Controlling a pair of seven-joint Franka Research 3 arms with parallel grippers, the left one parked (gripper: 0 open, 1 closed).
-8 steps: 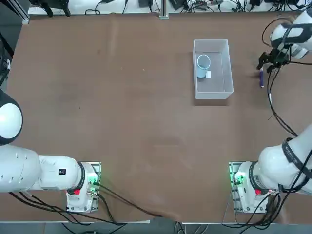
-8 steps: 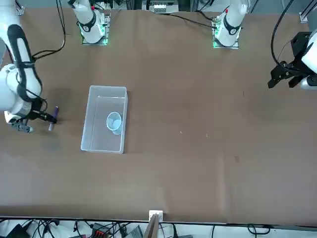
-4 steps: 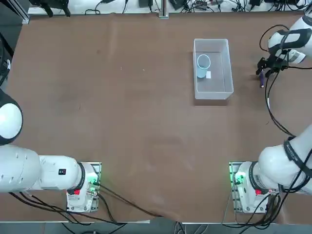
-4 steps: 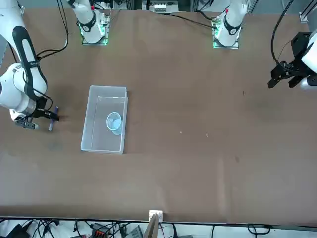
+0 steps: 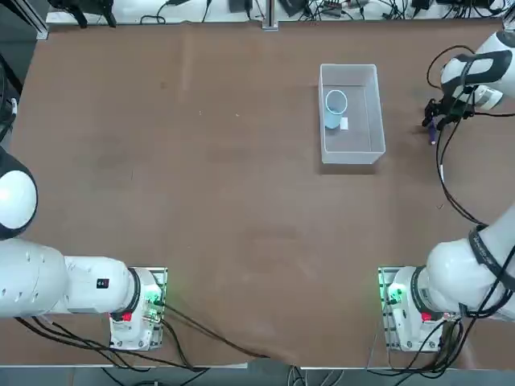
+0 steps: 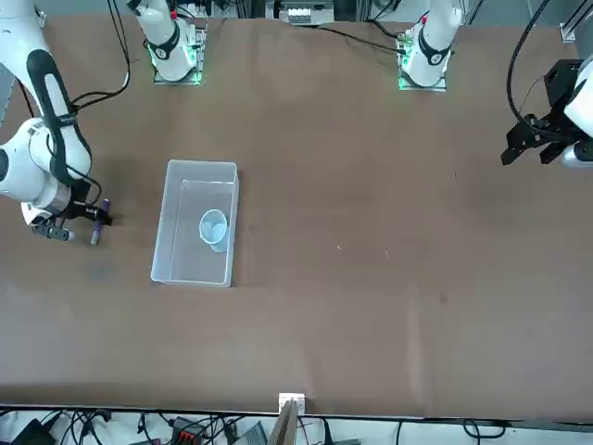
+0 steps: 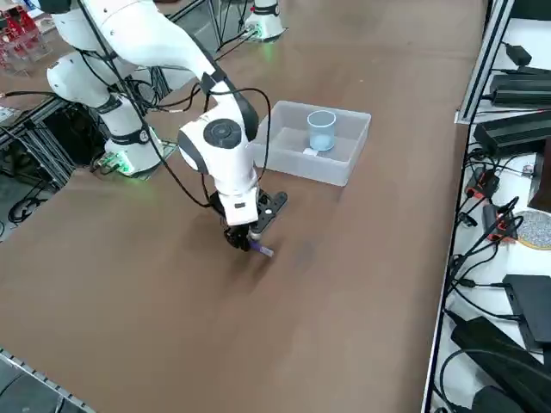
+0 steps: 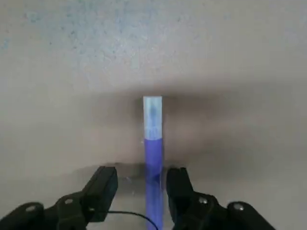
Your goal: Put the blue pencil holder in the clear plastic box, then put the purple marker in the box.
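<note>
Straddling the marker, my gripper sits low over the brown table, fingers apart with one on either side of the pen's barrel. One finger looks right against the purple body; the other stands clear of it with a gap between, so I am not clamping the pen.

Seen from my wrist, the marker is a thin straight stick lying flat on the table: a saturated purple body for the part nearest my fingers, then a paler, whitish-blue translucent end with a squared-off tip. A soft shadow spreads on the table to both sides of it.

From overhead, my gripper and the marker are at the far right of the table, well apart from the box, which lies to their left. From the right side, the marker pokes out just under my gripper.

The box is a low-walled, clear whitish bin. Inside it, towards its far end, the holder stands upright: a small pale-blue see-through cup with a lighter round rim, open end up. A small white label lies on the box floor just beside it.
</note>
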